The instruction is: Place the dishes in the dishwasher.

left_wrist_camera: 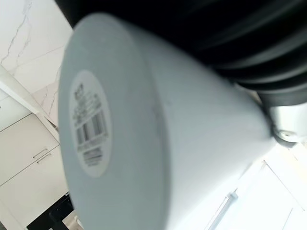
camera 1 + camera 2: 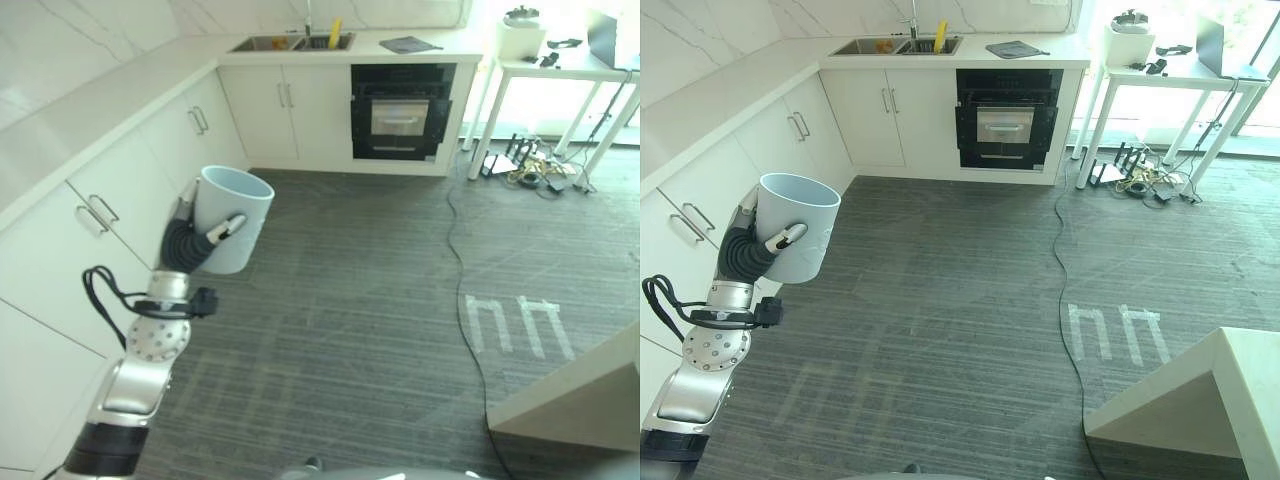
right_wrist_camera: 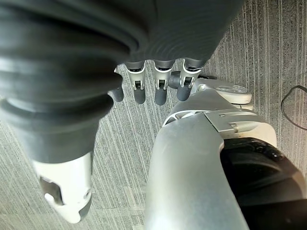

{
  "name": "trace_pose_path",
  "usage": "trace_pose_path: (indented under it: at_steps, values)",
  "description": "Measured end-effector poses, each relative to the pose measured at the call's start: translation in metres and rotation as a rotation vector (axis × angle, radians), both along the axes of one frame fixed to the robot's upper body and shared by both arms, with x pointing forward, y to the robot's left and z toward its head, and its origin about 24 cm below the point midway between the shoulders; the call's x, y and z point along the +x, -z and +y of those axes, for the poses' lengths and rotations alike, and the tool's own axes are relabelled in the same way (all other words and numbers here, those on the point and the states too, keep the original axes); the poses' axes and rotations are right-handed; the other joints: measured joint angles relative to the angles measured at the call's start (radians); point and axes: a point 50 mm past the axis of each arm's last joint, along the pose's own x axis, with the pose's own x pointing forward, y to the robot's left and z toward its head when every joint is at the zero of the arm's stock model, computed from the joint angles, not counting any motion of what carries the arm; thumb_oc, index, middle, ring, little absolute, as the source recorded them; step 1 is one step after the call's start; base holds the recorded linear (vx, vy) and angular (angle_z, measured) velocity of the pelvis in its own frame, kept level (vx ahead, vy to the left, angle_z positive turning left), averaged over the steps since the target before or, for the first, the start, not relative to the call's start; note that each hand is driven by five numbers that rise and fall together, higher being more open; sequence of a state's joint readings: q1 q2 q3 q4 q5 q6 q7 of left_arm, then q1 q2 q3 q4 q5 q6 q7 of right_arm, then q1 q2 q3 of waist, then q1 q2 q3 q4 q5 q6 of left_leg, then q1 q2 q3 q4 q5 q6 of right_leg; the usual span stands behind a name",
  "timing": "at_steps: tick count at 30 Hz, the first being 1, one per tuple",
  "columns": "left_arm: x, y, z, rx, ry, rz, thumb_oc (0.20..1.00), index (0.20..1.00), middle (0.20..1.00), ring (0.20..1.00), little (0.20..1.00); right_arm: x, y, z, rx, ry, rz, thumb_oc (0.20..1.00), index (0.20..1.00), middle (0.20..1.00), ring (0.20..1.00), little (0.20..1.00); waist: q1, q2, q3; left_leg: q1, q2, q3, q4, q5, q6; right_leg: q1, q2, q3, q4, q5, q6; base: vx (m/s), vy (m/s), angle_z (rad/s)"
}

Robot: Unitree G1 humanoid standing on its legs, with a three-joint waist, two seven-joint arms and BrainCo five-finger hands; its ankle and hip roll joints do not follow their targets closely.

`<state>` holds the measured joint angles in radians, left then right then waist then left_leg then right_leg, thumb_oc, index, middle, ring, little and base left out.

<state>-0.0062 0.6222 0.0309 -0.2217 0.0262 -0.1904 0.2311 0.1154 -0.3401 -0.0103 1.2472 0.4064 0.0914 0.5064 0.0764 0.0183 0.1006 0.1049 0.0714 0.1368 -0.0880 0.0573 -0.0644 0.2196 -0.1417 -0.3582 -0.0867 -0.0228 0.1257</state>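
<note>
Left hand (image 2: 190, 240) holds a pale blue cup (image 2: 235, 215) upright above the grey floor (image 2: 380, 300), beside the white cabinets (image 2: 110, 200).
The cup's mouth faces up and its inside looks empty; the thumb lies curled against its outer wall; the left wrist view adds the cup's base with a round barcode sticker (image 1: 88, 124); the right wrist view shows the right hand (image 3: 148, 81), fingers straight and relaxed, holding nothing, over the floor.

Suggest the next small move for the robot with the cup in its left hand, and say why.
Probably keep the grip steady and carry the cup toward the black built-in appliance under the far counter. The left hand is curled round the pale blue cup, held upright and off the floor beside the white cabinets, with nothing near to set it in. The right hand hangs relaxed and empty.
</note>
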Motion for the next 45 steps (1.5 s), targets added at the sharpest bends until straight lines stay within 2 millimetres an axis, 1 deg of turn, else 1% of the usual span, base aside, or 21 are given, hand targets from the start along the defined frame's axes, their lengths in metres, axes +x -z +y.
trace_pose_path:
  at_steps: [2, 5, 7, 13, 19, 20, 22, 25, 26, 28, 30, 32, 33, 35, 38, 39, 41, 42, 43, 44, 45]
  values:
    - [0.005, 0.001, -0.017, 0.046, 0.096, 0.004, 0.200, 0.200, 0.200, 0.200, 0.200, 0.013, -0.004, -0.004, 0.002, 0.111, -0.110, 1.000, 1.000, 1.000, 1.000, 1.000, -0.018, 0.003, -0.002, -0.002, -0.002, 0.015, -0.001, 0.004, 0.005, 0.002, -0.002, 0.017, 0.001, 0.001, 0.001, 0.04, 0.014, -0.06]
    - [0.009, 0.002, -0.041, 0.107, 0.230, 0.006, 0.200, 0.200, 0.200, 0.200, 0.200, 0.041, -0.011, -0.010, 0.015, 0.357, -0.262, 1.000, 1.000, 1.000, 1.000, 1.000, -0.089, 0.019, -0.005, 0.000, -0.002, 0.016, -0.004, 0.005, 0.006, 0.004, 0.000, 0.034, 0.000, 0.003, 0.002, 0.05, 0.050, -0.10]
    - [0.014, -0.003, -0.046, 0.111, 0.251, -0.017, 0.200, 0.200, 0.200, 0.200, 0.200, 0.044, -0.014, -0.019, -0.021, 0.467, -0.277, 1.000, 1.000, 1.000, 1.000, 1.000, -0.117, 0.038, -0.014, 0.001, 0.000, 0.018, -0.007, 0.005, 0.005, 0.002, 0.002, 0.040, 0.000, 0.003, 0.002, 0.05, 0.013, -0.05]
    - [0.018, -0.006, -0.054, 0.065, 0.263, -0.043, 0.200, 0.200, 0.200, 0.200, 0.200, 0.017, -0.004, -0.010, -0.093, 0.300, -0.125, 1.000, 1.000, 1.000, 1.000, 1.000, -0.120, 0.067, -0.018, 0.001, 0.022, 0.020, 0.000, 0.010, -0.003, 0.002, 0.025, 0.043, 0.000, 0.000, -0.009, 0.03, -0.081, -0.01]
    - [0.024, 0.013, -0.056, 0.028, 0.273, 0.083, 0.200, 0.200, 0.200, 0.200, 0.200, 0.040, -0.009, -0.009, -0.106, 0.257, -0.196, 1.000, 1.000, 1.000, 1.000, 1.000, -0.114, 0.067, -0.011, -0.009, 0.061, 0.008, 0.003, 0.028, -0.028, -0.002, 0.068, 0.045, 0.000, -0.019, -0.026, 0.01, -0.124, 0.05]
    - [0.024, 0.013, -0.056, 0.018, 0.275, 0.083, 0.200, 0.200, 0.200, 0.200, 0.200, 0.041, -0.009, -0.009, -0.105, 0.252, -0.193, 1.000, 1.000, 1.000, 1.000, 1.000, -0.111, 0.068, -0.007, -0.024, 0.066, 0.006, 0.026, 0.028, -0.029, -0.006, 0.074, 0.047, 0.000, -0.021, -0.029, 0.03, -0.107, 0.20]
    - [0.024, 0.013, -0.055, 0.018, 0.272, 0.083, 0.200, 0.200, 0.200, 0.200, 0.200, 0.042, -0.008, -0.008, -0.105, 0.212, -0.178, 1.000, 1.000, 1.000, 1.000, 1.000, -0.095, 0.067, 0.008, -0.088, 0.071, 0.011, 0.120, 0.030, -0.029, -0.040, 0.080, 0.071, 0.025, -0.049, -0.072, 0.06, -0.128, 0.20]
    - [0.023, 0.012, -0.051, 0.021, 0.262, 0.080, 0.200, 0.200, 0.200, 0.200, 0.200, 0.049, -0.006, -0.001, -0.088, 0.178, -0.162, 1.000, 1.000, 1.000, 1.000, 1.000, -0.044, 0.010, 0.070, -0.236, 0.070, -0.020, 0.383, 0.128, -0.100, -0.080, 0.057, 0.112, 0.120, -0.095, -0.126, 0.17, -0.024, 0.10]
    - [0.023, 0.012, -0.050, 0.021, 0.262, 0.080, 0.200, 0.200, 0.200, 0.200, 0.200, 0.052, -0.005, 0.000, -0.083, 0.180, -0.160, 1.000, 1.000, 1.000, 1.000, 1.000, -0.038, -0.004, 0.084, -0.320, 0.075, -0.039, 0.513, 0.172, -0.104, -0.077, 0.057, 0.115, 0.124, -0.097, -0.138, 0.24, 0.164, 0.11]
    - [0.019, 0.018, -0.045, 0.019, 0.250, 0.104, 0.200, 0.200, 0.200, 0.200, 0.200, 0.047, -0.005, -0.003, -0.087, 0.183, -0.144, 1.000, 1.000, 1.000, 1.000, 1.000, -0.021, -0.013, 0.092, -0.343, 0.071, -0.021, 0.430, 0.103, -0.065, -0.063, 0.063, 0.117, 0.106, -0.094, -0.135, 0.27, 0.233, -0.03]
    - [0.018, 0.017, -0.041, 0.012, 0.232, 0.094, 0.200, 0.200, 0.200, 0.200, 0.200, 0.039, -0.006, -0.010, -0.111, 0.171, -0.125, 1.000, 1.000, 1.000, 1.000, 1.000, -0.020, 0.025, 0.094, -0.304, 0.092, 0.007, 0.191, 0.096, -0.060, -0.048, 0.101, 0.109, 0.101, -0.090, -0.127, 0.27, 0.240, -0.02]
    - [0.019, 0.013, -0.038, -0.001, 0.217, 0.072, 0.200, 0.200, 0.200, 0.200, 0.200, 0.034, -0.005, -0.011, -0.121, 0.155, -0.108, 1.000, 1.000, 1.000, 1.000, 1.000, -0.038, 0.048, 0.104, -0.291, 0.127, 0.098, 0.037, 0.097, -0.061, -0.025, 0.134, 0.090, 0.081, -0.090, -0.135, 0.32, 0.308, 0.15]
    - [0.020, 0.014, -0.038, -0.001, 0.217, 0.078, 0.200, 0.200, 0.200, 0.200, 0.200, 0.029, -0.005, -0.012, -0.123, 0.155, -0.095, 1.000, 1.000, 1.000, 1.000, 1.000, -0.047, 0.045, 0.106, -0.290, 0.133, 0.134, 0.030, 0.097, -0.061, -0.007, 0.131, 0.086, 0.067, -0.086, -0.140, 0.32, 0.411, 0.13]
    - [0.021, 0.018, -0.037, -0.009, 0.211, 0.088, 0.200, 0.200, 0.200, 0.200, 0.200, 0.021, -0.004, -0.015, -0.141, 0.134, -0.074, 1.000, 1.000, 1.000, 1.000, 1.000, -0.065, 0.040, 0.110, -0.267, 0.131, 0.184, 0.056, 0.089, -0.050, 0.033, 0.120, 0.082, 0.060, -0.103, -0.114, 0.24, 0.325, 0.03]
    - [0.020, 0.018, -0.038, -0.005, 0.213, 0.085, 0.200, 0.200, 0.200, 0.200, 0.200, 0.029, -0.008, -0.022, -0.177, 0.123, -0.092, 1.000, 1.000, 1.000, 1.000, 1.000, -0.054, 0.040, 0.109, -0.183, 0.069, 0.170, -0.001, 0.086, -0.035, 0.057, 0.080, 0.128, 0.071, -0.134, -0.074, 0.16, 0.310, -0.41]
    - [0.021, 0.017, -0.038, -0.003, 0.216, 0.079, 0.200, 0.200, 0.200, 0.200, 0.200, 0.033, -0.008, -0.020, -0.180, 0.132, -0.102, 1.000, 1.000, 1.000, 1.000, 1.000, -0.050, 0.032, 0.114, -0.169, 0.054, 0.158, -0.006, 0.124, 0.023, 0.070, 0.065, 0.133, 0.071, -0.144, -0.057, 0.26, 0.392, -0.44]
    - [0.022, 0.014, -0.042, 0.014, 0.237, 0.073, 0.200, 0.200, 0.200, 0.200, 0.200, 0.041, -0.003, 0.002, -0.138, 0.131, -0.143, 1.000, 1.000, 1.000, 1.000, 1.000, -0.042, -0.033, 0.119, -0.138, -0.026, 0.149, 0.025, 0.099, 0.090, 0.090, -0.013, 0.123, 0.110, -0.146, -0.033, 0.20, 0.369, 0.09]
    - [0.024, 0.010, -0.044, 0.035, 0.246, 0.062, 0.200, 0.200, 0.200, 0.200, 0.200, 0.044, -0.001, 0.015, -0.119, 0.137, -0.164, 1.000, 1.000, 1.000, 1.000, 1.000, -0.039, -0.051, 0.120, -0.133, -0.063, 0.145, 0.050, 0.064, 0.112, 0.083, -0.051, 0.123, 0.172, -0.144, -0.030, 0.19, 0.457, 0.47]
    - [0.026, 0.005, -0.045, 0.048, 0.250, 0.047, 0.200, 0.200, 0.200, 0.200, 0.200, 0.049, -0.002, 0.020, -0.115, 0.153, -0.186, 1.000, 1.000, 1.000, 1.000, 1.000, -0.033, -0.045, 0.123, -0.118, -0.087, 0.136, 0.062, 0.033, 0.127, 0.067, -0.076, 0.126, 0.234, -0.132, -0.018, 0.21, 0.535, 0.58]
    - [0.031, -0.001, -0.048, 0.070, 0.269, 0.034, 0.200, 0.200, 0.200, 0.200, 0.200, 0.056, -0.005, 0.023, -0.125, 0.178, -0.229, 1.000, 1.000, 1.000, 1.000, 1.000, -0.031, -0.018, 0.128, -0.076, -0.111, 0.115, 0.071, 0.005, 0.155, 0.027, -0.114, 0.119, 0.417, -0.098, 0.022, 0.19, 0.519, 0.64]
    - [0.035, -0.013, -0.050, 0.099, 0.286, -0.004, 0.200, 0.200, 0.200, 0.200, 0.200, 0.062, -0.009, 0.022, -0.139, 0.181, -0.267, 1.000, 1.000, 1.000, 1.000, 1.000, -0.039, 0.003, 0.127, -0.025, -0.139, 0.098, 0.069, -0.023, 0.189, -0.081, -0.175, 0.131, 0.702, 0.021, 0.080, 0.20, 0.448, 0.73]
